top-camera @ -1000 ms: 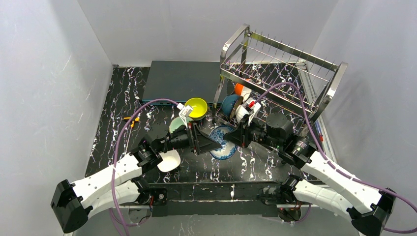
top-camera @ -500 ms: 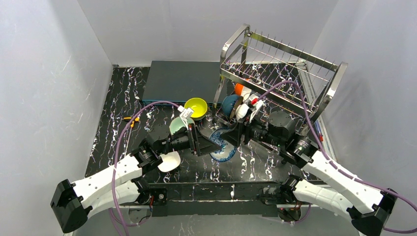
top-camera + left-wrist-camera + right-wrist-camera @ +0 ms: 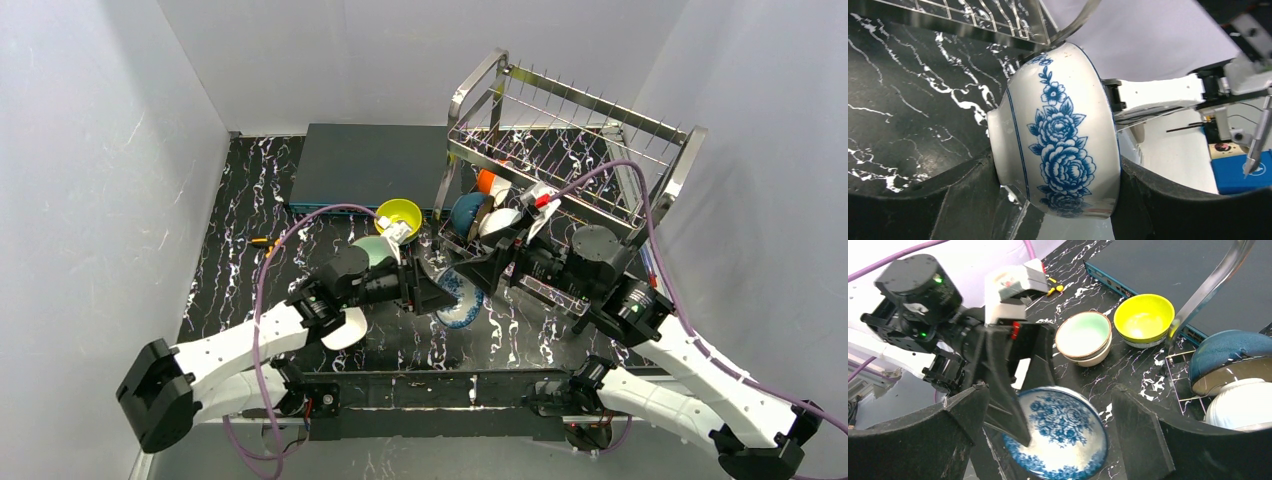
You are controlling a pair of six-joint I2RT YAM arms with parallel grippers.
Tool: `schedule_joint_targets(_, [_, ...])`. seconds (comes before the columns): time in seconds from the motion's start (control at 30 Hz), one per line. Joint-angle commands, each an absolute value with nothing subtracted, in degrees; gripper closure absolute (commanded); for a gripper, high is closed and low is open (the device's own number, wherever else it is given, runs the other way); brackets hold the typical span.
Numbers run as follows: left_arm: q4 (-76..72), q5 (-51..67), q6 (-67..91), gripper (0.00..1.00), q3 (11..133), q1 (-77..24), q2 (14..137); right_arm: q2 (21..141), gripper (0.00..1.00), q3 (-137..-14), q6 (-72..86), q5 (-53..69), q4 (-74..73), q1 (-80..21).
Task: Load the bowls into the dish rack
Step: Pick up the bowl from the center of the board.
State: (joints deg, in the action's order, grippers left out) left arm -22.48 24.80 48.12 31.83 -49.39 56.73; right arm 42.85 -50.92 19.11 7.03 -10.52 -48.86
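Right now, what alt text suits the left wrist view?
A white bowl with blue flowers, turned on its side, is clamped between the left gripper's black fingers. Behind it: the black marbled table and the dish rack's steel frame.

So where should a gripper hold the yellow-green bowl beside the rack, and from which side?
Probably the rim, from above, one finger inside and one outside. The yellow-green bowl stands upright with its mouth open upward. Choose the part of the rim turned away from the dish rack frame and from the pale green bowl, which both stand close.
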Motion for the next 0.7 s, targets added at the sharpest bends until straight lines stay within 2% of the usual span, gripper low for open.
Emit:
schedule_joint_targets(0.0, [-25.1, 24.8, 43.8, 1.0, 37.8, -50.5, 61.4, 41.2, 0.01, -53.0, 18.0, 5.8, -9.9, -48.8])
schedule_joint_targets(0.67, [-23.5, 10.4, 22.7, 1.0, 57.8, -56.7, 82.4, 34.8, 0.01, -52.8, 17.8, 1.2, -10.6, -48.9])
